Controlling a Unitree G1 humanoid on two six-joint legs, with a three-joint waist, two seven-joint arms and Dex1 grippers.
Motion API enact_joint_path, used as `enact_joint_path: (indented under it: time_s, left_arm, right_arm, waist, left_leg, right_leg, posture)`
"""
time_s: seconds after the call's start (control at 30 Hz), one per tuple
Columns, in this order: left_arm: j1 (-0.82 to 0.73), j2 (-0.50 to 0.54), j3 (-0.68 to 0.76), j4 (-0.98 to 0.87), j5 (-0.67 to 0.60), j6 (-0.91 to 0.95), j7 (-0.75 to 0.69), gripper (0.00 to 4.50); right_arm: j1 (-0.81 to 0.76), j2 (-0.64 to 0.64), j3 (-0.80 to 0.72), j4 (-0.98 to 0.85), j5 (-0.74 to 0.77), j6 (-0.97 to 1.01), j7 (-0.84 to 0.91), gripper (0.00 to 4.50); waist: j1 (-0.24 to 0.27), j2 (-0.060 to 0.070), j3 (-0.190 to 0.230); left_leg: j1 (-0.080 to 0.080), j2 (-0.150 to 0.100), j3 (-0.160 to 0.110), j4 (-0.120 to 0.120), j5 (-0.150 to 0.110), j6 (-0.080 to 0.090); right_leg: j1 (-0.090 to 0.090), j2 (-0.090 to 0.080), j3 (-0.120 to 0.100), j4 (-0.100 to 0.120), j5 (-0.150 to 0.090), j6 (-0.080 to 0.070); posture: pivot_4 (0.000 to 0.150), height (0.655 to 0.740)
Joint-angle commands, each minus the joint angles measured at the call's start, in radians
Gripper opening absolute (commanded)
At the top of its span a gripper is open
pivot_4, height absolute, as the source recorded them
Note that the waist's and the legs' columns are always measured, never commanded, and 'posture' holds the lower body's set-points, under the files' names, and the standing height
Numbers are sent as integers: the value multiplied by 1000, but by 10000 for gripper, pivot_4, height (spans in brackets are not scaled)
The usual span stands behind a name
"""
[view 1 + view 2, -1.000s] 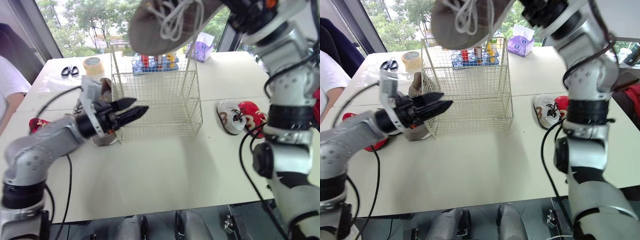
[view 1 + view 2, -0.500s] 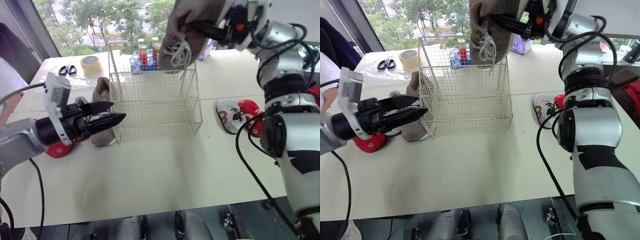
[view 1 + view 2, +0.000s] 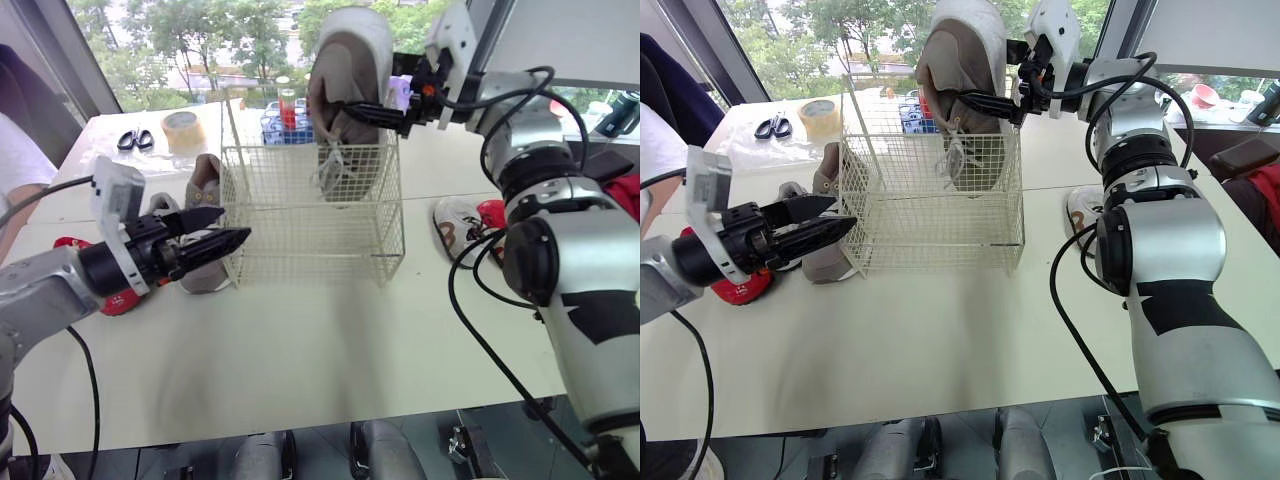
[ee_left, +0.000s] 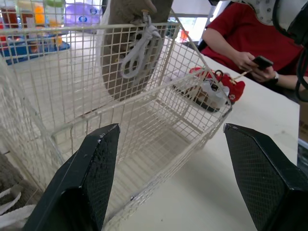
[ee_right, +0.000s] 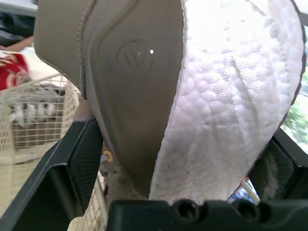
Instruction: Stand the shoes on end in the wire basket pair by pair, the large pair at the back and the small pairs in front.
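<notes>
Large shoe [image 3: 350,55] now lowered partway into wire basket [image 3: 300,232], right gripper [image 3: 372,110] jaws opening to release it, left gripper [image 3: 235,224] jaws apart

One basket [image 3: 310,150] at centre. Two big shoes: a grey shoe [image 3: 350,60] at upper centre, a second grey shoe [image 3: 205,190] at centre left. Two red shoes [image 3: 492,213], far left and right. One white shoe [image 3: 458,222], one scissors [image 3: 137,141], one tape roll [image 3: 182,128].

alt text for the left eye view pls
The right gripper is releasing a large tan shoe on end, its lower part inside the wire basket on a white table. The open left gripper hovers beside the basket.
</notes>
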Motion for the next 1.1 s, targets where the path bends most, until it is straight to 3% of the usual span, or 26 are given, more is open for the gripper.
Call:
enact_joint_path:
  time_s: [0.03, 0.13, 0.63, 0.77, 0.93, 1.1]
  left_arm:
    - [2, -7, 17, -18, 10, -30, 7, 35502]
    - [4, -12, 6, -10, 21, -30, -1, 35502]
    - [-77, -41, -108, 64, 152, -35, -62, 35502]
    - [-72, -43, -112, 63, 180, -33, -72, 35502]
    - [-83, -57, -121, 77, 206, -31, -85, 35502]
    - [-96, -73, -140, 84, 234, -28, -91, 35502]
  right_arm:
    - [-46, -52, -52, -38, 11, -13, -3, 44650]
    - [-44, -83, -74, -45, 34, 52, 107, 44650]
    - [-5, -92, -83, -46, 3, 176, 208, 44650]
    - [1, -116, -75, -54, -15, 150, 195, 44650]
    - [33, -162, 33, -70, -162, -69, 80, 44650]
    - [0, -169, 36, -68, -157, -91, 161, 44650]
  waist:
    - [2, 0, 0]
    - [6, 0, 0]
    - [1, 0, 0]
    - [1, 0, 0]
    - [3, 0, 0]
    - [-1, 0, 0]
  left_leg:
    - [0, 0, 0, 0, 0, 0]
    - [0, 0, 0, 1, 0, 0]
    - [0, 0, 2, 1, 1, -1]
    - [0, 0, 2, 1, 1, -2]
    - [0, -1, 1, 1, 1, -2]
    - [2, -1, 2, 1, 2, -2]
  right_leg:
    - [0, 0, 0, 0, 0, 0]
    - [1, 0, 0, 0, 0, 0]
    - [1, 1, -1, 1, 0, 0]
    - [1, 1, -1, 1, 0, 0]
    - [2, 1, -1, 1, 0, 0]
    - [2, 1, -1, 2, 0, 0]
  posture:
    - [1500, 7400]
    - [1500, 7400]
    - [1500, 7400]
    - [1500, 7400]
    - [1500, 7400]
    - [1500, 7400]
